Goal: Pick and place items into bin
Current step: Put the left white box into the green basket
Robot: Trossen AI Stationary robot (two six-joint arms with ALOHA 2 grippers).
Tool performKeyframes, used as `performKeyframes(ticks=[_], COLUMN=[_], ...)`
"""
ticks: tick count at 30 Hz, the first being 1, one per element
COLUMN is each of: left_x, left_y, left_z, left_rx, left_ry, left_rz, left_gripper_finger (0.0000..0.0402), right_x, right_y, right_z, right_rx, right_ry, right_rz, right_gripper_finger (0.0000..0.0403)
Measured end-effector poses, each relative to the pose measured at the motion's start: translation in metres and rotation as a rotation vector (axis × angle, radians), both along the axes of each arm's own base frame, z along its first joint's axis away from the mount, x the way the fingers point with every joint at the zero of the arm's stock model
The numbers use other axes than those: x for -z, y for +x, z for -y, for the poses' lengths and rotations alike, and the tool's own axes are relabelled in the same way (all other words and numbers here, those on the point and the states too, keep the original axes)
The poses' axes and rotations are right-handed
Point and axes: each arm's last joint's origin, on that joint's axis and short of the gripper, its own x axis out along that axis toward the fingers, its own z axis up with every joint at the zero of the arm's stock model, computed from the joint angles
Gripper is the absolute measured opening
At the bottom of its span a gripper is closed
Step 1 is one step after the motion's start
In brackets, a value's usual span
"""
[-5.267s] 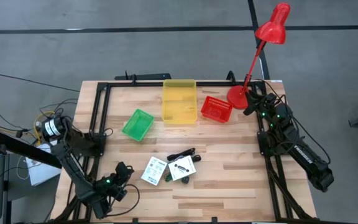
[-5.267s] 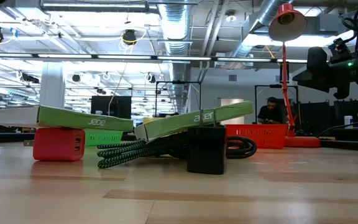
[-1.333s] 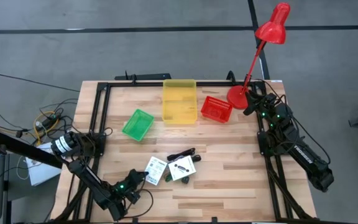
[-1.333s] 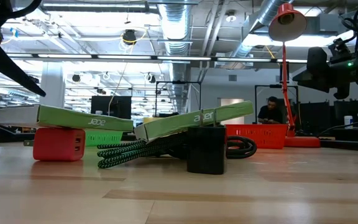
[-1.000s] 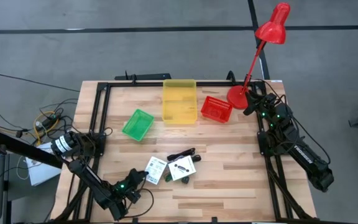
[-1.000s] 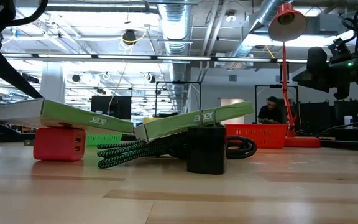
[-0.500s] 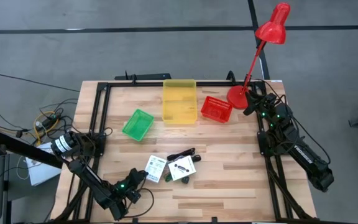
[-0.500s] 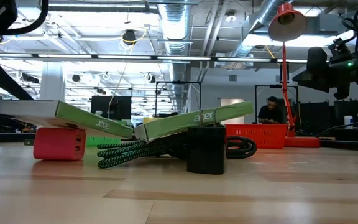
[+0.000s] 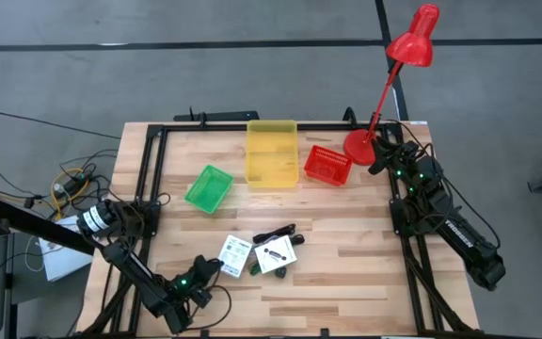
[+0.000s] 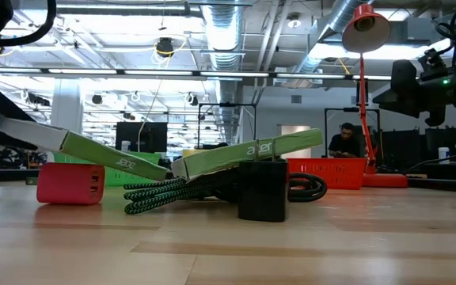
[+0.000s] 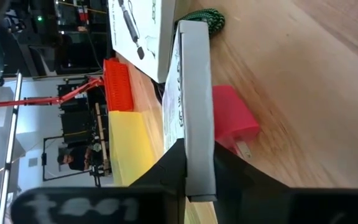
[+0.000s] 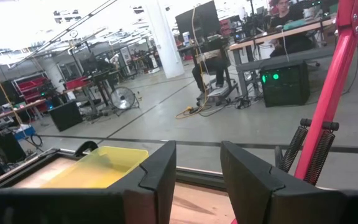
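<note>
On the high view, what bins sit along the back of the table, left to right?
Small green plastic bin → larger yellow translucent bin → small red mesh basket → round base of the red desk lamp.

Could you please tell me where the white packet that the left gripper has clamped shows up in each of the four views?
High view: the left white packet, beside the left gripper.
Low view: tilted, far left, over the pink cube.
Left wrist view: centre, edge-on.
Right wrist view: not in it.
Shared landmark: yellow bin.
</note>
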Motion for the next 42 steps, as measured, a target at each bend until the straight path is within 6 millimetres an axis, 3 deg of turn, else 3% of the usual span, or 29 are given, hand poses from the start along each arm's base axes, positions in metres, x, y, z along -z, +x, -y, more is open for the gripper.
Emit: performKeyframes(ticks=[23, 39, 42], left_x=[-0.005, -0.067, -0.07], left_y=[-0.003, -0.027, -0.029], left_z=[-0.007, -0.028, -0.032], left_rx=[-0.056, -0.229, -0.242], left_ry=[0.032, 0.131, 0.18], left_rz=[0.13, 0.156, 0.04], left_gripper_finger=[0.0027, 0.0024, 0.0026], right_x=[0.0, 0.0, 0.0], right_y=[0.0, 0.0, 0.0], right_z=[0.0, 0.0, 0.0], right_rx=[0.0, 0.0, 0.0], right_ry=[0.0, 0.0, 0.0], right_rz=[0.0, 0.0, 0.0], right_gripper_finger=[0.0121, 0.0121, 0.0121])
